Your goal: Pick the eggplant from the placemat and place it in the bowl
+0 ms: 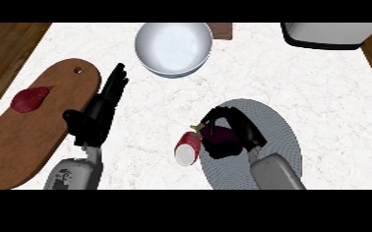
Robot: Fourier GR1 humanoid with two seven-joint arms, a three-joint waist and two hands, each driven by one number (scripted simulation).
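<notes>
Spreading across most of the view, the pale marble counter (305, 88) carries everything else. On its left lies a long wooden board (51, 132), running off the lower edge. A round grey placemat (280, 128) sits at lower right. A white bowl (174, 49) stands near the far edge, well apart from the placemat, with a small brown block (222, 30) just behind its right rim. A white, dark-edged appliance (323, 34) fills the far right corner.

The left hand (98, 115) rests over the board's right edge, its fingers straight and pointing away, holding nothing. The right hand (247, 128) is over the placemat's left part, its fingers curled down round the eggplant (222, 136). The dark purple eggplant shows under and between those fingers, on the placemat's left edge, its stem poking out to the left; whether it is lifted off the placemat cannot be told.

A red can (187, 146) lies on its side on the counter, just beside the eggplant and touching the placemat's left rim. A dark red vegetable (29, 100) lies on the board's far left part.
</notes>
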